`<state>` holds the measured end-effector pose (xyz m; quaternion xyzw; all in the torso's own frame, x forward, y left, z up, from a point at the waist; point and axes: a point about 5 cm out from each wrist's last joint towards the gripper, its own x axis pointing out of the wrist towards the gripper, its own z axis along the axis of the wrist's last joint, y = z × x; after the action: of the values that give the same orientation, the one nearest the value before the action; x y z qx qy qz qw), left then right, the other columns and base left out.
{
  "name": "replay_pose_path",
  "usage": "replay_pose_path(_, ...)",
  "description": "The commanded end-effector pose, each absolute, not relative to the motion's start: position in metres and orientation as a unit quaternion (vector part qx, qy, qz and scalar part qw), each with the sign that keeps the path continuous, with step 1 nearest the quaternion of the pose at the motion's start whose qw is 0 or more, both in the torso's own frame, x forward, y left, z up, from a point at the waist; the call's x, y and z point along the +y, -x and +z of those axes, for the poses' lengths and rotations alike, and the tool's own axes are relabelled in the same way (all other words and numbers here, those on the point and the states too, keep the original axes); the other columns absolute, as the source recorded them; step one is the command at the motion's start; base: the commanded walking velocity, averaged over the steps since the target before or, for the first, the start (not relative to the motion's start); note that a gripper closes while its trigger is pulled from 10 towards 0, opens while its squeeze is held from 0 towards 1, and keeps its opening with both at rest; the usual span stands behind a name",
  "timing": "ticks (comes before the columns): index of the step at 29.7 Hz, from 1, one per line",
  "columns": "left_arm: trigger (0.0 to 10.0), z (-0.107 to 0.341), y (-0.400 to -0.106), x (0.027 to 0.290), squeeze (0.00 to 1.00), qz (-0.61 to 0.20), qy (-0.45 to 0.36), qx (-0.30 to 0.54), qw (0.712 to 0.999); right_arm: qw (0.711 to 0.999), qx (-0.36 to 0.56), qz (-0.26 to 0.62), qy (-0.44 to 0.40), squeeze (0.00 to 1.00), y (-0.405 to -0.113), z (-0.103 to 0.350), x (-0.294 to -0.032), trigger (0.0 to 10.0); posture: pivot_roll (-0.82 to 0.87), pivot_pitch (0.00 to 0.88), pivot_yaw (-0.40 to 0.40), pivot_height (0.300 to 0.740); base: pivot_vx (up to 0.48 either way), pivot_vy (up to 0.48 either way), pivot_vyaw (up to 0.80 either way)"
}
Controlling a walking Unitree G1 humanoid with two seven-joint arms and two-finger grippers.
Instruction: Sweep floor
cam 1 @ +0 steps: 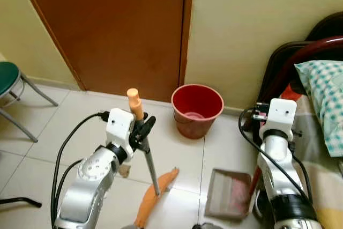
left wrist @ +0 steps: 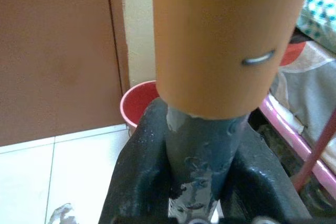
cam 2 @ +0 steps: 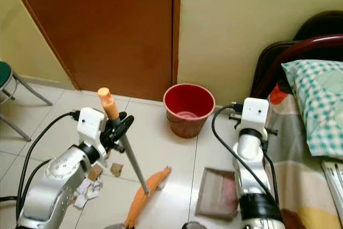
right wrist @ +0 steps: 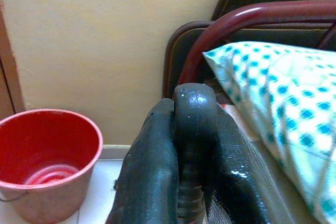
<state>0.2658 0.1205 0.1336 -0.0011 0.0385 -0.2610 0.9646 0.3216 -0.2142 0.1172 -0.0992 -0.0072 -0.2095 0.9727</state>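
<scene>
**Broom gripped at left, dustpan handle gripped at right**

Faced a brown wooden door (cam 1: 115, 30) across the upper left of the frame, with a pale yellow wall (cam 1: 252, 30) to its right. Stood over a white tiled floor (cam 1: 69, 127) spanning the lower half. Saw a bed (cam 1: 316, 148) with a dark red rail along the right edge, under a grey, beige and yellow blanket, and a blue-and-white checked pillow (cam 1: 324, 97) at right centre. Glimpsed a green-seated stool (cam 1: 12, 87) at the far left edge.

Found a red bucket (cam 1: 196, 110) at centre, close to the wall and just right of the door frame. Noted a grey dustpan (cam 1: 229, 194) lying on the tiles at lower right, below the bucket and beside the bed.

Held the broom (cam 1: 146, 148) at lower left of centre: grey shaft slanting down to the right, orange cap at its top, orange head resting on the floor near the bottom edge. Clamped the left gripper (cam 1: 143, 127) shut around the shaft just under the orange cap, confirmed up close from the left wrist. Closed the right gripper (right wrist: 181, 156) around a dark, round-ended dustpan handle (right wrist: 194, 124), seen from the right wrist, with the arm raised at lower right next to the bed.

Spotted small paper scraps (cam 2: 88, 186) on the tiles at lower left, near the left arm.
</scene>
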Motion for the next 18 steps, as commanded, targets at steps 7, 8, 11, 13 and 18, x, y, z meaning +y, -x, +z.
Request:
replay_pose_path(7,10.0,0.156,-0.266,0.105,0.00,-0.304,0.043,0.001,0.952,0.977,-0.005,-0.187,0.098,0.00,-0.332,0.112,-0.193,10.0,0.07,0.192,0.023,0.740,0.000,0.000,0.00)
replay_pose_path(8,10.0,0.162,-0.269,0.104,0.00,-0.292,0.077,-0.011,0.953,0.981,-0.005,-0.170,0.097,0.00,-0.336,0.111,-0.181,10.0,0.07,0.190,0.018,0.740,0.000,0.000,0.00)
replay_pose_path(11,10.0,0.166,-0.271,0.105,0.00,-0.285,0.086,-0.020,0.954,0.982,-0.006,-0.163,0.096,0.00,-0.337,0.111,-0.177,10.0,0.07,0.190,0.018,0.740,0.000,0.000,0.00)
replay_pose_path(13,10.0,0.175,-0.276,0.105,0.00,-0.275,0.114,-0.038,0.954,0.985,0.000,-0.148,0.090,0.00,-0.339,0.107,-0.169,10.0,0.08,0.188,0.008,0.740,0.000,0.000,0.00)
replay_pose_path(18,10.0,0.195,-0.291,0.113,0.00,-0.234,0.164,-0.086,0.954,0.989,0.012,-0.125,0.077,0.00,-0.339,0.100,-0.156,10.0,0.08,0.183,0.012,0.740,0.000,0.000,0.00)
